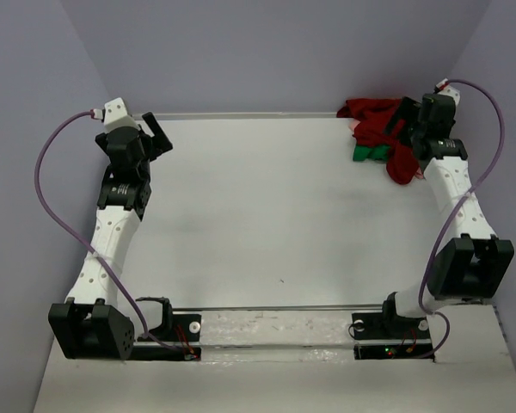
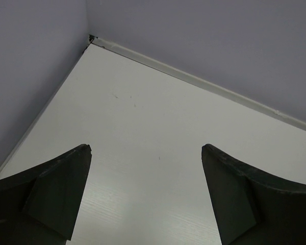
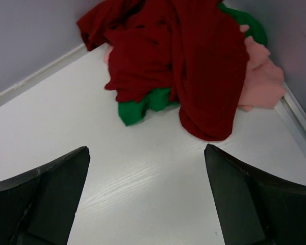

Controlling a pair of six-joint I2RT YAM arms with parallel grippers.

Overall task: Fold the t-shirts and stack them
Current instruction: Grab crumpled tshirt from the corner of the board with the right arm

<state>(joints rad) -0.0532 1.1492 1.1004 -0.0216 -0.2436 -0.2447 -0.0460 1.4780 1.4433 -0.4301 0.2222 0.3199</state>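
- We judged the task to be at its very first step: the three t-shirts lay in one crumpled heap, none of them spread out, folded or stacked.
- In the overhead view the heap sat in the upper right of the frame, in the far corner of the worktop [image 1: 267, 198] and against the wall.
- In the right wrist view the dark red shirt [image 3: 194, 61] lay on top and covered most of the heap.
- The green shirt [image 3: 143, 104] poked out from under it near the middle of that frame, and the salmon pink shirt [image 3: 262, 81] showed at the right edge.
- The right arm [image 1: 451, 185] reached toward that corner; the right jaws stood wide apart with nothing between them, short of the cloth and above bare worktop.
- The left arm [image 1: 112, 232] was at the upper left of the overhead view, well apart from the heap; the left jaws were also spread wide and held nothing.
- We thought the next move called for the right jaws to travel forward and down onto the dark red shirt, as it was on top.
- They would need to pinch an edge of that shirt alone, without catching the green cloth beneath.
- The shirt would then need dragging to the open middle of the worktop, where the left arm could help flatten it.
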